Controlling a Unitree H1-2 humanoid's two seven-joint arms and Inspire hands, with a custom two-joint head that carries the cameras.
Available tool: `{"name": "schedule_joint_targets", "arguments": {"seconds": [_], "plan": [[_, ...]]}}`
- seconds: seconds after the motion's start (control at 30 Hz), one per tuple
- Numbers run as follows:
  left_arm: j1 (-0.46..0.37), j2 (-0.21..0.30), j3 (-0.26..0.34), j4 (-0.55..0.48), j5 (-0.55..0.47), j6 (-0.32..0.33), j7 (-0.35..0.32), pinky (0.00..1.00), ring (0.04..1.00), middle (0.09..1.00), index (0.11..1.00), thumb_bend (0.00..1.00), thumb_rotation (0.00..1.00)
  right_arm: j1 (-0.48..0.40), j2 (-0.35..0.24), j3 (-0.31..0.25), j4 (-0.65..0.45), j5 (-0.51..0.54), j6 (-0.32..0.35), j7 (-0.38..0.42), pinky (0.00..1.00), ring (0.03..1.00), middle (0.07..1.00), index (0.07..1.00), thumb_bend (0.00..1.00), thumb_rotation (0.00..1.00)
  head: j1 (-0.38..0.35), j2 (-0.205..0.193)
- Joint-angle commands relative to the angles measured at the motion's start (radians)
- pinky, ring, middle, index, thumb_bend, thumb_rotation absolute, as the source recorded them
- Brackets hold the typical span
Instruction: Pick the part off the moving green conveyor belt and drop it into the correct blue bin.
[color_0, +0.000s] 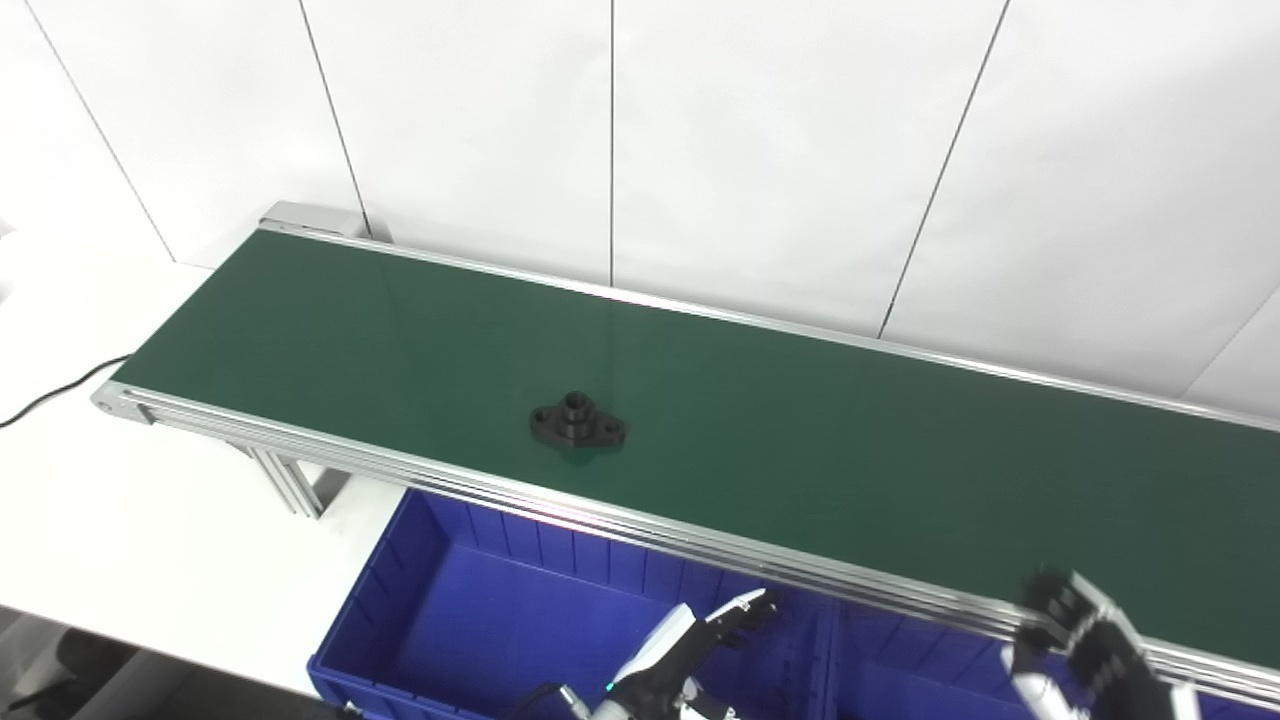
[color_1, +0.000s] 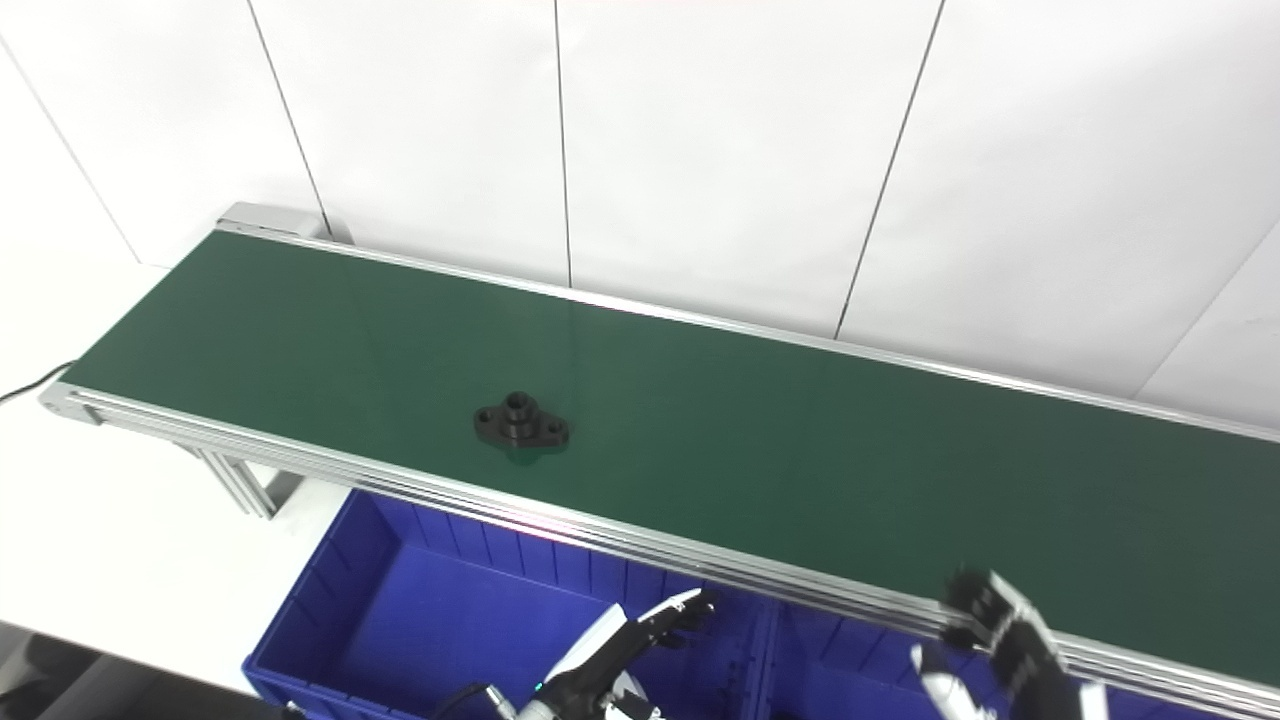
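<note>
Left eye view shows one black part (color_0: 577, 421) lying flat on the green conveyor belt (color_0: 800, 440), near its front rail. Below that rail sit two blue bins (color_0: 470, 610), both cut off by the frame. The left hand (color_0: 700, 635) hovers empty, fingers apart; the right hand (color_0: 1085, 640) is blurred, its fingers' state unclear.
</note>
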Motion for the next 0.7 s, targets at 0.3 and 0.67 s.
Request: {"name": "schedule_joint_targets", "arguments": {"seconds": [0.3,0.67], "plan": [[0.006,0.089,0.022,-0.146,-0.062,-0.034,-0.079,0.83,0.893,0.919,0.929,0.69,0.31,-0.177,0.050,0.062,-0.149,-0.214,0.138,0.019,0.68,0.743,0.769,0.790,0.68,0.38,-0.273,0.056],[0.016,0.147,0.054,-0.217,-0.154,-0.042,-0.203,0.82,0.881,0.909,0.912,0.72,0.34,-0.353,0.066,0.125,-0.017,-0.349,0.317,0.026,0.72,0.761,0.773,0.794,0.75,0.37,-0.390,0.080]]}}
